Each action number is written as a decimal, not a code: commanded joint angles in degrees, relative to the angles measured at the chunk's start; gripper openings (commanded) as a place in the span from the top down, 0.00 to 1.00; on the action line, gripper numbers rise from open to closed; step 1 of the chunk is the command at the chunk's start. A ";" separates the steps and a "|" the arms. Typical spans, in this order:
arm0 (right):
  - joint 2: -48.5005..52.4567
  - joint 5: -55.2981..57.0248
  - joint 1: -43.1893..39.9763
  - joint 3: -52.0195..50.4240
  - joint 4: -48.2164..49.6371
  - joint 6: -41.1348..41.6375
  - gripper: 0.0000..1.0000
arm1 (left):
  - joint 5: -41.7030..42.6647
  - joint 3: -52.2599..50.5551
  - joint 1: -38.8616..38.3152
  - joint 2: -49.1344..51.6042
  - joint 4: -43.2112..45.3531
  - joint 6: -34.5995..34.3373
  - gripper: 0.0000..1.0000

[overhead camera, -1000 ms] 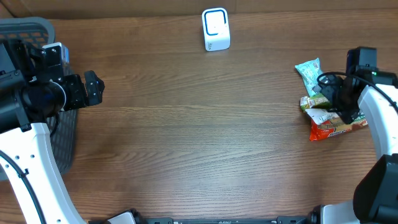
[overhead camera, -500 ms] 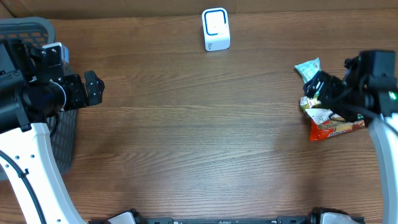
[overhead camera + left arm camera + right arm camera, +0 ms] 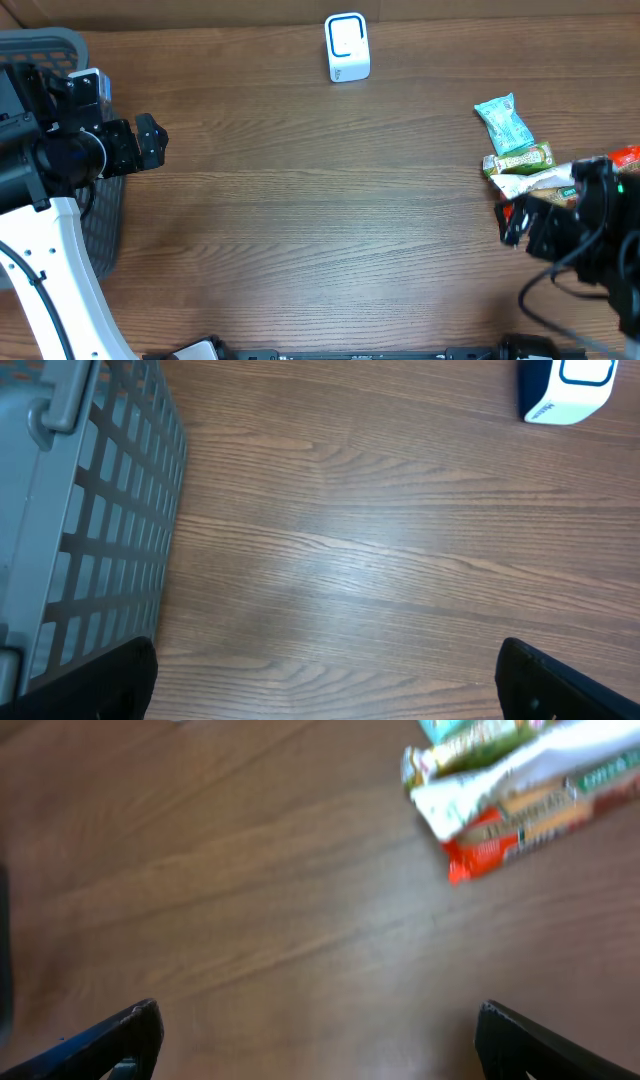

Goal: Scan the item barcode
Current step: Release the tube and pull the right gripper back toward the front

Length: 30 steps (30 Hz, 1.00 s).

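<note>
A pile of snack packets lies at the right of the table: a teal packet [image 3: 505, 123], a green bar [image 3: 520, 160], and a white packet [image 3: 535, 181] over a red one [image 3: 520, 835]. The white and blue scanner [image 3: 347, 47] stands at the back centre. My right gripper [image 3: 512, 222] hangs open and empty just in front of the pile. In the blurred right wrist view the packets lie beyond my right gripper [image 3: 320, 1040], at the upper right. My left gripper [image 3: 150, 142] is open and empty at the far left, over bare wood.
A grey slatted basket [image 3: 45, 45] stands at the left edge, beside my left gripper [image 3: 325, 680]; its wall [image 3: 100, 510] fills the left of the left wrist view. The scanner [image 3: 565, 390] shows at that view's top right.
My right arm has drawn back from the snack pile toward the table's front edge, jaws open with nothing in them. The left arm has not moved.
</note>
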 commanded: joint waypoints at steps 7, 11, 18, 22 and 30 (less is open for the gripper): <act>-0.87 -0.44 0.26 1.14 -5.20 -0.87 0.00 | 0.85 0.81 0.20 0.11 0.02 0.85 0.00; -0.87 -0.44 0.26 1.14 -5.20 -0.87 0.00 | 0.85 0.81 0.20 0.11 0.02 0.85 0.00; -1.07 -0.22 0.44 0.68 -5.03 -0.87 0.00 | 0.85 0.81 0.20 0.11 0.02 0.85 0.00; -1.97 -0.22 0.48 0.55 -4.98 -0.87 0.00 | 0.85 0.81 0.20 0.11 0.02 0.85 0.00; -6.91 2.62 0.48 0.52 -5.01 -0.90 0.00 | 0.85 0.81 0.20 0.11 0.02 0.85 0.00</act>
